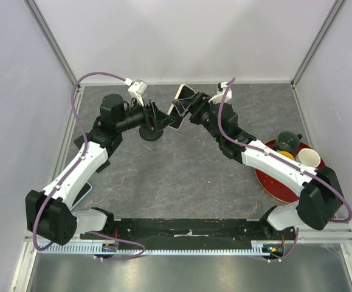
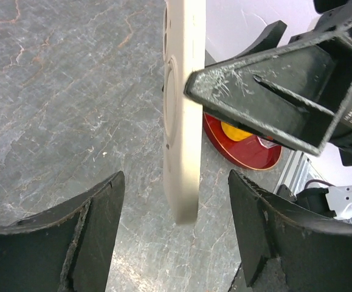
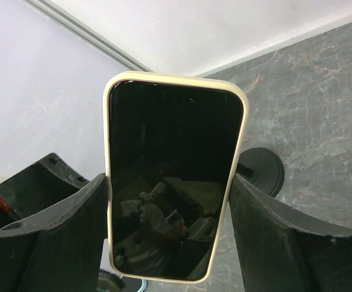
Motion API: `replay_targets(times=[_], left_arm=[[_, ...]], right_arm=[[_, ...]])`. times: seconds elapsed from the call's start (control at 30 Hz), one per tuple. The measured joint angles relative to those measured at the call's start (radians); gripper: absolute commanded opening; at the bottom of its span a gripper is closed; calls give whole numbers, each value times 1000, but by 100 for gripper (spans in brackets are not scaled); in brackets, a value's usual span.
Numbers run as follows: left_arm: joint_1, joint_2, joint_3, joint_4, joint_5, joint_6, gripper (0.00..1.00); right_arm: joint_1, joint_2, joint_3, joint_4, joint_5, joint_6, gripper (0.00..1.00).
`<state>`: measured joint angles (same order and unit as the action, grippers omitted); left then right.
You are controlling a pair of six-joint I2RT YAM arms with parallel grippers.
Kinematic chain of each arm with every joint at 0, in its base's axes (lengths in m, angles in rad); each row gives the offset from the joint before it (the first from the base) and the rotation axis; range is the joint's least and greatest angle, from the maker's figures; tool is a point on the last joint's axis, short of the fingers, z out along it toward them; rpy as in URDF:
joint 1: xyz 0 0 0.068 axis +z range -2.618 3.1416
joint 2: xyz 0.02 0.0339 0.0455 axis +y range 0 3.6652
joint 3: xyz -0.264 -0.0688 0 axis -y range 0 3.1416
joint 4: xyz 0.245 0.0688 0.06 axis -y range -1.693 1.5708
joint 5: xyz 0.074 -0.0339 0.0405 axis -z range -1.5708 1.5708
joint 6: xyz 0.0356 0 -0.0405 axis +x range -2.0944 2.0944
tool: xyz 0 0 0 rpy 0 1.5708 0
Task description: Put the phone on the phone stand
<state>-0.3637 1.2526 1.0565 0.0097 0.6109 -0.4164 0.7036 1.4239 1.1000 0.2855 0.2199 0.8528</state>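
The phone (image 3: 174,182) has a dark screen and a cream case. My right gripper (image 3: 169,182) is shut on it, one finger pressed against each long side. In the top view the phone (image 1: 180,104) hangs tilted above the table's far middle, in my right gripper (image 1: 191,111). The phone stand (image 1: 150,132) is black with a round base and sits just left of the phone; its base (image 3: 262,170) shows behind the phone. My left gripper (image 2: 176,231) is open. The phone's lower edge (image 2: 185,152) hangs between its fingers without touching either one.
A red plate (image 1: 279,185) at the right holds a dark green cup (image 1: 287,141), a white cup (image 1: 309,158) and a yellow piece (image 1: 285,155). A pale blue object (image 1: 87,190) lies under the left arm. White walls enclose the grey table on three sides.
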Motion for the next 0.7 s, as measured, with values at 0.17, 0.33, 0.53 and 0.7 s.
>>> replay_targets(times=[0.17,0.33,0.53,0.7], left_arm=[[-21,8,-4,0,-2,4,64],[-42,9,-4,-6,-8,14,45],[-42,9,-3,-19,-25,41,2],[-47,9,-3,-35,-34,60,2]], right_arm=[[44,0,-7,6,40,-1,0],[65,-1,-12,5,53,-1,0],[85,-9,-16,3,85,-19,28],[84,-10,-6,-21,65,-62,87]])
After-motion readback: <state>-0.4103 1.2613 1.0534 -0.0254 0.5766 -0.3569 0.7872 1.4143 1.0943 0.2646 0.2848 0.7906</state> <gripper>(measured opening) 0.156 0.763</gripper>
